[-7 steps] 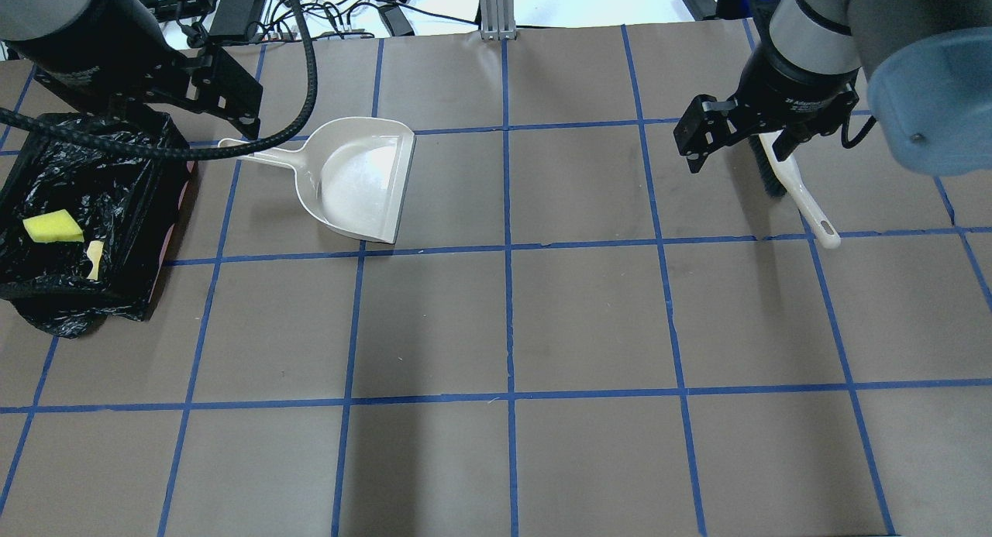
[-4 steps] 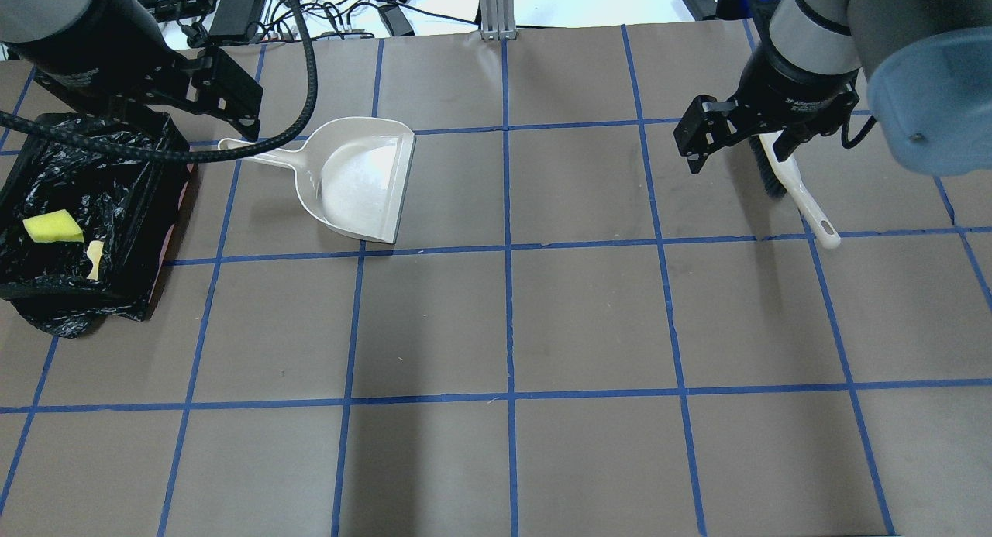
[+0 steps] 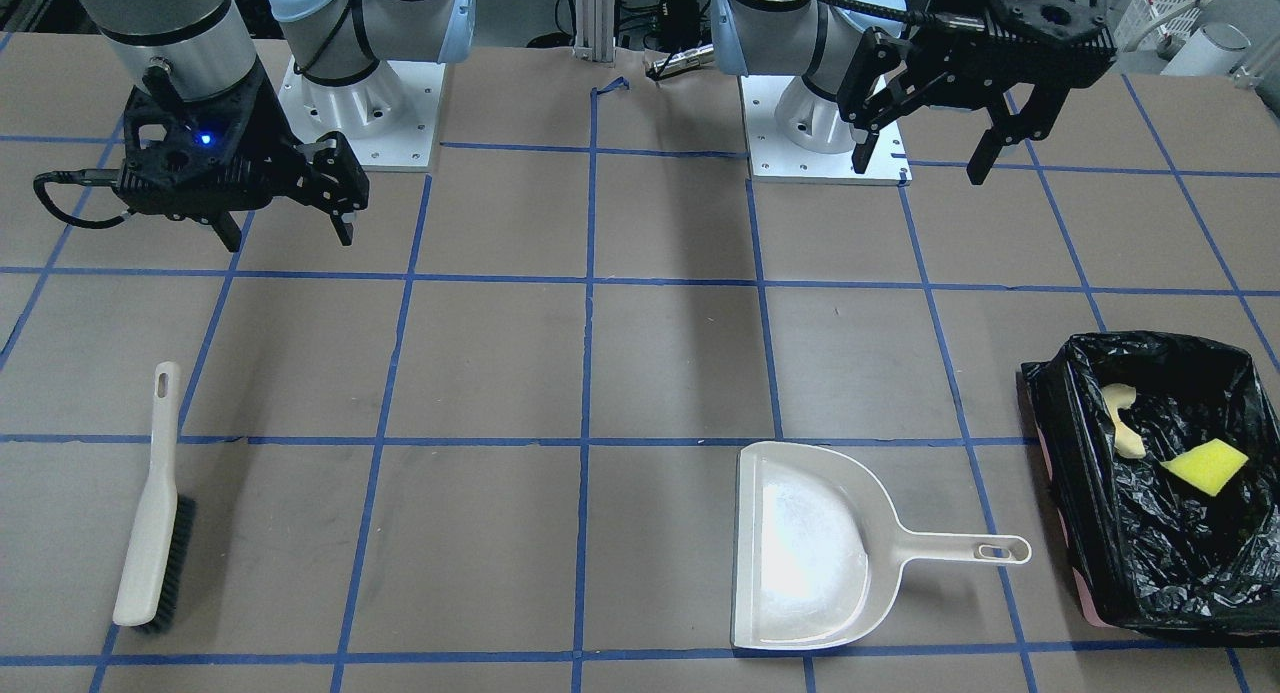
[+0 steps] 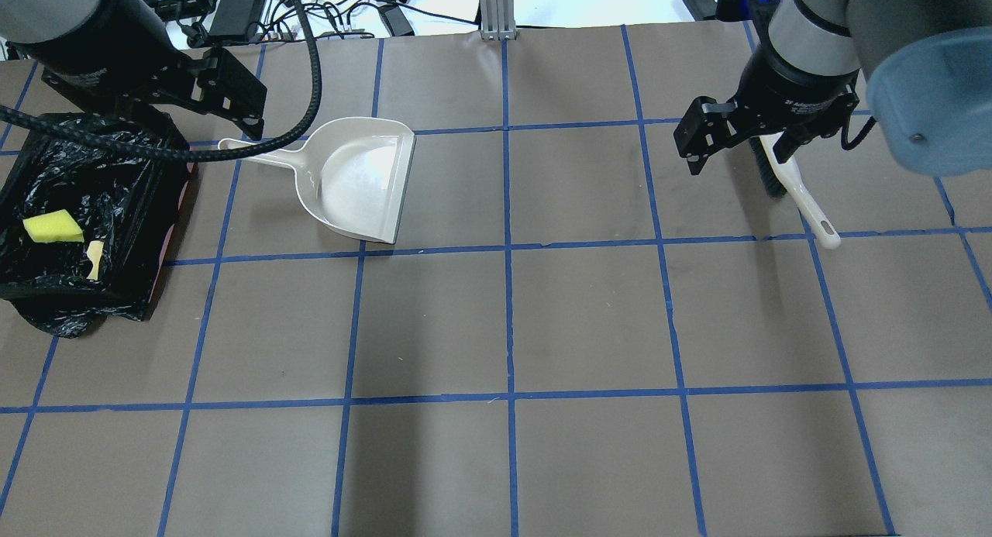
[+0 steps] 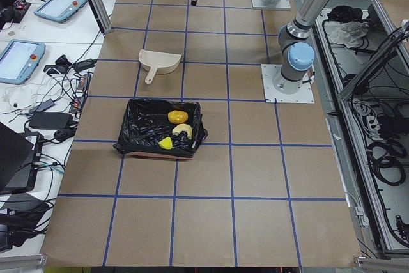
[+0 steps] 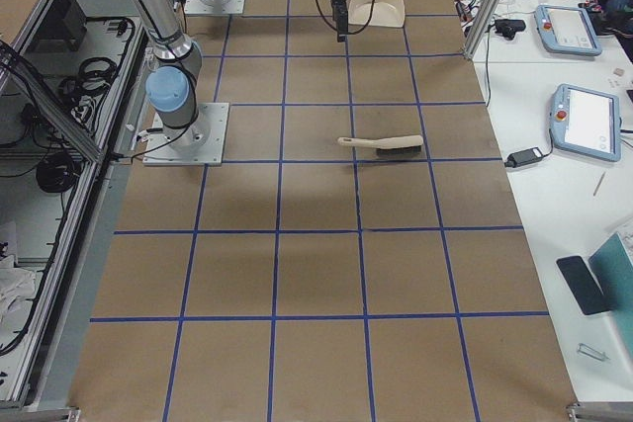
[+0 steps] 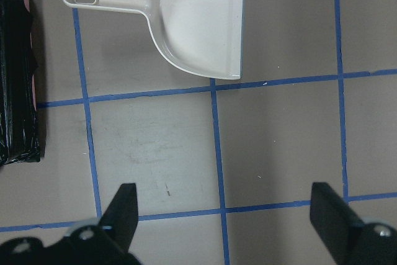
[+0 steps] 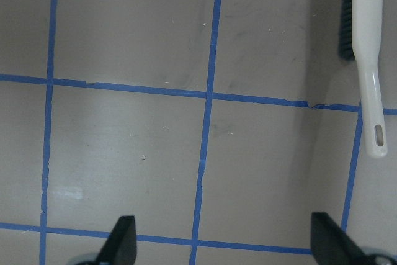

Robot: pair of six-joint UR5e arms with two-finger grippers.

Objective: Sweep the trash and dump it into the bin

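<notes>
Left claw [image 3: 918, 163], upper right, spread and empty, has shifted slightly; right claw [image 3: 288, 235] likewise spread. Trash [image 3: 1205, 465] sits in bin [image 3: 1058, 453], dustpan [image 3: 800, 543] empty: task judged complete.

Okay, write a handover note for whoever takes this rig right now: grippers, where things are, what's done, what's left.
Left gripper: open, empty, raised over the table. Right gripper: the same.
Beige plastic dustpan lies empty near the rectangular bin lined with black plastic; beige brush with dark bristles lies flat on the robot's right.
Yellow sponge wedge, tan croissant-like piece and golden-brown lump are in the bin.
Done: sweeping, dumping.
Left: probably only parking the arms.
</notes>
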